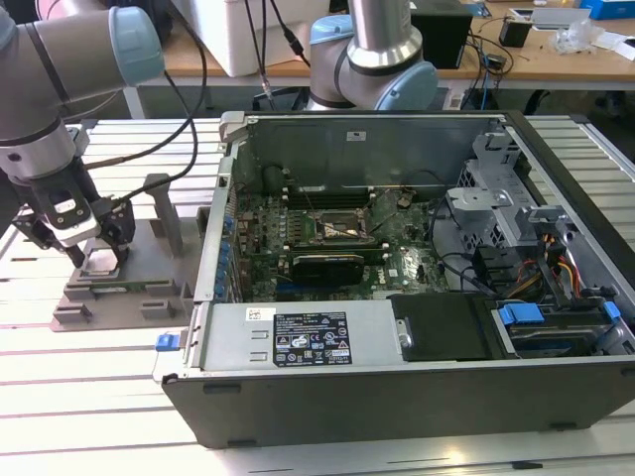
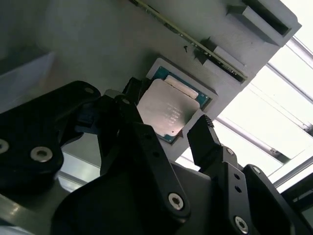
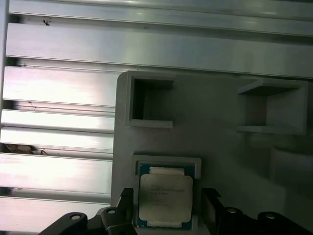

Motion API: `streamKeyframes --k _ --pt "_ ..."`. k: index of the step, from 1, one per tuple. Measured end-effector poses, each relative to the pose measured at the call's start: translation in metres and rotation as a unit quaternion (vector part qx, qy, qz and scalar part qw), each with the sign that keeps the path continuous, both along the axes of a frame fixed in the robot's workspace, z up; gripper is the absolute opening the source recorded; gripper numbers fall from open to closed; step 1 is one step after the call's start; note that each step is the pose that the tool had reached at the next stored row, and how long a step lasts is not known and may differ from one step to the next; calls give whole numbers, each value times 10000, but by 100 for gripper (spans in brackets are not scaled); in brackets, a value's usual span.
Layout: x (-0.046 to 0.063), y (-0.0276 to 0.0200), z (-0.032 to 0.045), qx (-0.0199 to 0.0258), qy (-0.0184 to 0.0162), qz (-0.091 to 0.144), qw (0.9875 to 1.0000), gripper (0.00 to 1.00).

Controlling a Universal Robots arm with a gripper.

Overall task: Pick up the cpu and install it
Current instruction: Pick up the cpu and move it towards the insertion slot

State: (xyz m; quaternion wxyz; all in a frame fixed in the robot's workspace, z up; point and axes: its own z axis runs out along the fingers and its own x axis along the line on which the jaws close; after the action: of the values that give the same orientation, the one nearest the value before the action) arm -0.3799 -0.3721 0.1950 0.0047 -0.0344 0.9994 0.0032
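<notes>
Cpu [image 2: 166, 108] lying flat in grey tray [image 1: 111, 300] pocket, nine o'clock from computer case [image 1: 397, 392] in the exterior view; pincer [image 3: 167, 203] spread apart, straddling it, not gripping.

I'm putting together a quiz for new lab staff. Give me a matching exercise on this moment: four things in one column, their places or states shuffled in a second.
Things
1. cpu
2. gripper
3. grey tray
4. motherboard socket

Places or states
A. inside the open computer case
B. lying flat in a tray pocket
C. open, straddling the chip
D. on the slatted table, at the exterior view's left of the case

Pairs: 1-B, 2-C, 3-D, 4-A
</notes>
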Motion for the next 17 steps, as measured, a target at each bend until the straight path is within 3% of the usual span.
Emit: streamKeyframes --k 17 --pt "-24 31 -95 0 1 0 10000 66"
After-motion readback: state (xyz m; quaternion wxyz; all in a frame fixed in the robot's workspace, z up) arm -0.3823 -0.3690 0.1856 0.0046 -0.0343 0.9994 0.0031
